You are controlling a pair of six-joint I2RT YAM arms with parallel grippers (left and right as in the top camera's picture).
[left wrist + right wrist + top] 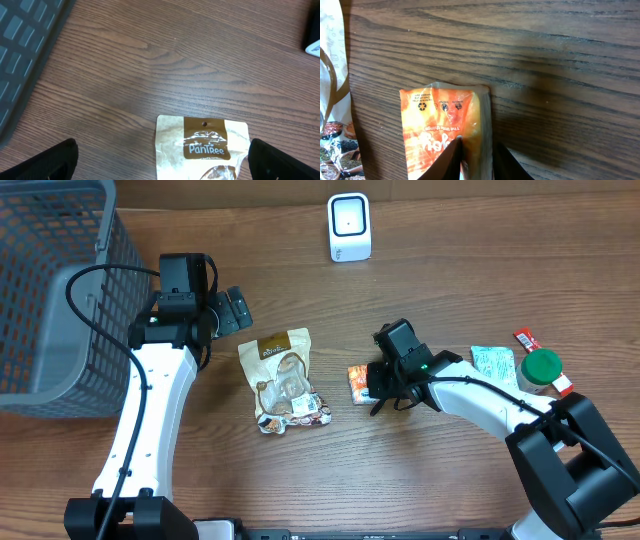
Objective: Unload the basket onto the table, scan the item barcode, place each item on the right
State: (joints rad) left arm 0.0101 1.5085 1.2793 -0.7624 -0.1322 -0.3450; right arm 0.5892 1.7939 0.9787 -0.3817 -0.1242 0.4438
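A small orange snack packet (358,383) lies flat on the wooden table. My right gripper (378,385) is at its right side. In the right wrist view the two dark fingers straddle the packet's (440,120) right edge, and the right gripper (477,145) is closing on it. The white barcode scanner (349,227) stands at the back of the table, facing forward. My left gripper (230,308) hangs open just behind a beige and brown PanTree pouch (283,375). In the left wrist view its fingers (50,162) stand wide apart with the pouch top (202,145) between them and nothing gripped.
A grey mesh basket (50,290) fills the back left corner. At the right lie a white and green sachet (493,365), a green-lidded bottle (540,368) and a red bar (525,338).
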